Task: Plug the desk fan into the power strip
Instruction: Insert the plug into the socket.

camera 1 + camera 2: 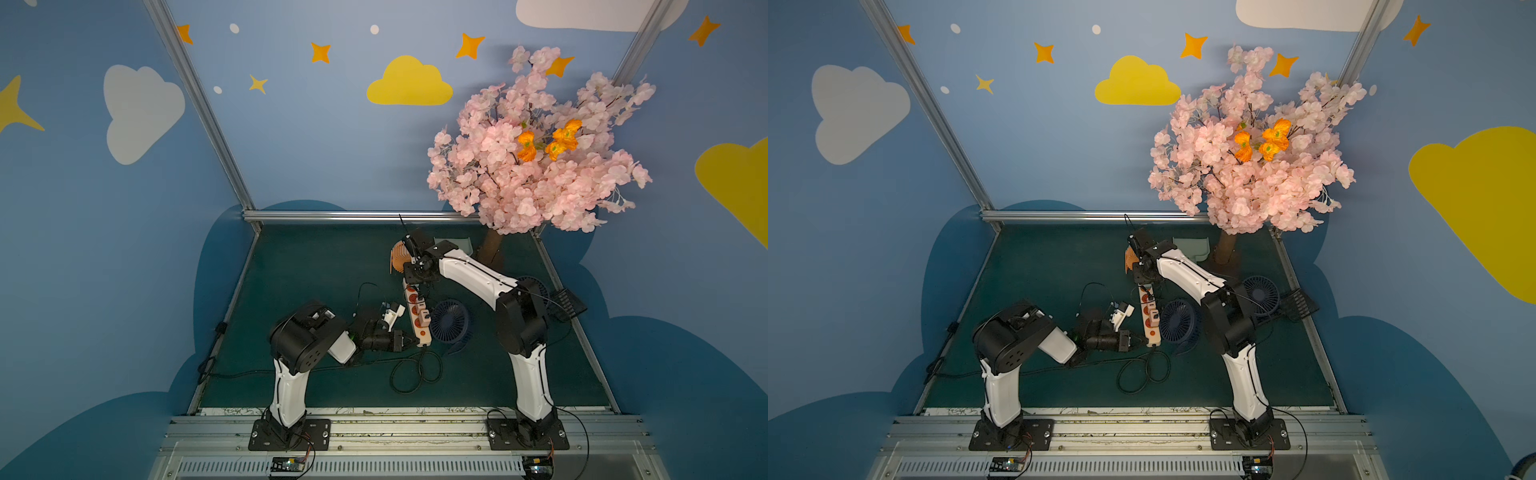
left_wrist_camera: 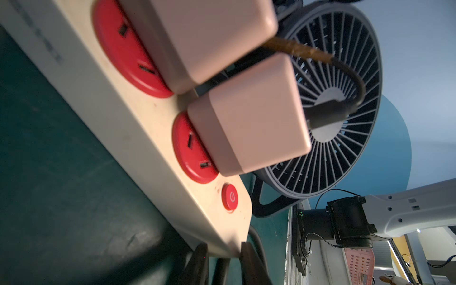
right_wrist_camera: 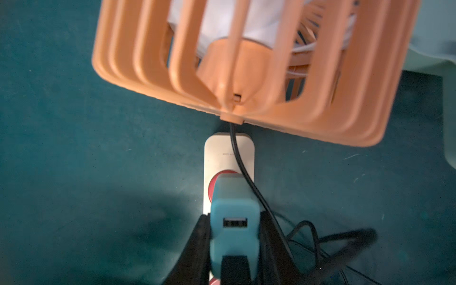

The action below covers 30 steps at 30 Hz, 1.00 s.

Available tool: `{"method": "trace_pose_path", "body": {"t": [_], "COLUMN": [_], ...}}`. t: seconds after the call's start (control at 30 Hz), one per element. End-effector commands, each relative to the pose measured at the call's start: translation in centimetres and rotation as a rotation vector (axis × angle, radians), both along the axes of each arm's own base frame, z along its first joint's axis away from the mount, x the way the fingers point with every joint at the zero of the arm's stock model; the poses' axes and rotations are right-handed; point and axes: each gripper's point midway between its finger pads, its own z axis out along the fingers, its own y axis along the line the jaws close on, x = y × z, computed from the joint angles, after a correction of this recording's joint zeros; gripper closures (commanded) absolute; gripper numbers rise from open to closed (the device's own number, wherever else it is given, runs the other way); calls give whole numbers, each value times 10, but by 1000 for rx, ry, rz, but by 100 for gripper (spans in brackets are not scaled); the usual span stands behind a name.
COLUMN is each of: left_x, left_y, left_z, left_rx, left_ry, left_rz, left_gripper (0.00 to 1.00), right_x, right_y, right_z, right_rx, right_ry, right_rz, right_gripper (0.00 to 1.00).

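Your right pincer (image 3: pixel 234 237) grasps the square blue-green plug (image 3: pixel 233 209); push it straight down into the long white power strip (image 3: pixel 222 158) while your left pincer (image 2: pixel 222 246) clamps the end.

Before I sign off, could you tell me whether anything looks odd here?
The teal adapter in the right tool sits over the power strip, but its USB port is empty; the cord from the orange fan passes beside it.

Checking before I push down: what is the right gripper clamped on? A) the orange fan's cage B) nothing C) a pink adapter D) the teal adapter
D: the right wrist view shows the right gripper shut on the teal adapter, over the power strip.
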Motion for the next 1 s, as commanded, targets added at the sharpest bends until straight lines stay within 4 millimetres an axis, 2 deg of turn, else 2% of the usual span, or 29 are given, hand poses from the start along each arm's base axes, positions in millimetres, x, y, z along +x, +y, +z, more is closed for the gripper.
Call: {"method": "trace_pose_path", "body": {"t": [0.0,0.27,0.63,0.87,0.97], "left_x": [-7,-6,-7,-7,-7], "left_y": [13,13,13,13,13], "left_z": [-35,-35,-35,-35,-35], "left_rx": [90,91,88,89,87], "left_ry": [71,74,76,77,78], "left_rz": [23,24,22,24,23], "left_gripper": [73,73,73,73,73], "right_x": [3,-10,-19,-15,-13], "right_y": [-11,-18,-12,-11,-9], "right_z": [-16,-20,-8,13,12], "right_rx": [-40,-43,-18,-4,-5], "right_ry": [11,67,96,55,53], "right_rz": [-23,-42,-31,-31,-28], "right_gripper": [100,100,100,100,100]}}
